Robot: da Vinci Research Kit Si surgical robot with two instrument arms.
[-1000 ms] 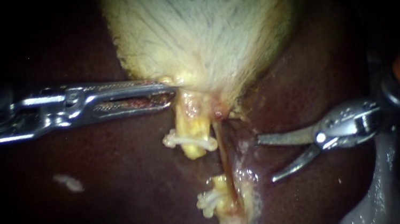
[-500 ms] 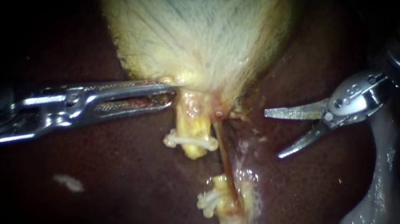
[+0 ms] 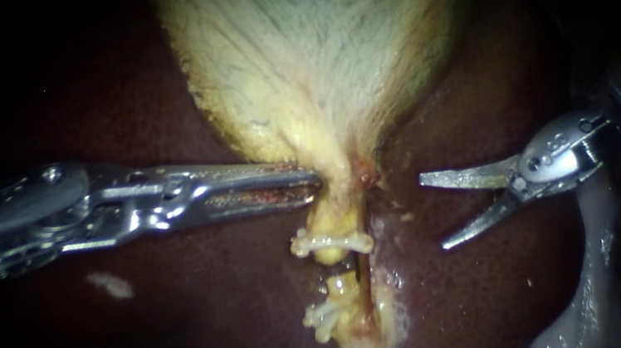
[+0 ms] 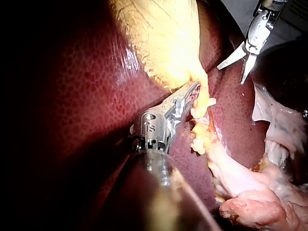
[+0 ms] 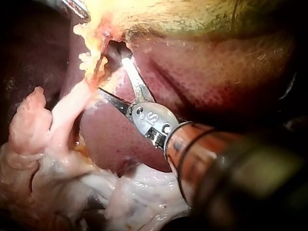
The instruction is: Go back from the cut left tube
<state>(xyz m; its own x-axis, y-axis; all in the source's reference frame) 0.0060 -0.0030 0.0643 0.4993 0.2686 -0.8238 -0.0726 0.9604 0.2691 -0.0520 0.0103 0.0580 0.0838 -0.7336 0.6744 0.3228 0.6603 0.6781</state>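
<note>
The pale yellow gallbladder (image 3: 308,56) hangs over the dark liver (image 3: 181,305). My left instrument (image 3: 310,183) is shut on the gallbladder's narrow neck, also gripped in the left wrist view (image 4: 193,95). Just below, the cut left tube shows as an upper stump with a white clip (image 3: 330,243) and a lower stump with a clip (image 3: 322,313), a small gap between them. A thin reddish tube (image 3: 364,274) runs beside them. My right instrument (image 3: 431,213) stands open to the right of the stumps, touching nothing, blades apart over the liver (image 5: 113,75).
Pale, whitish loose tissue (image 3: 579,322) lies at the lower right, also seen as pink-white folds (image 5: 48,125) under the right instrument. A small white fleck (image 3: 108,284) sits on the liver below the left instrument's shaft.
My right instrument drew back to the right, away from the tubes, still open. My left instrument shifted right and down, carrying the neck and upper clipped stump toward the lower stump.
</note>
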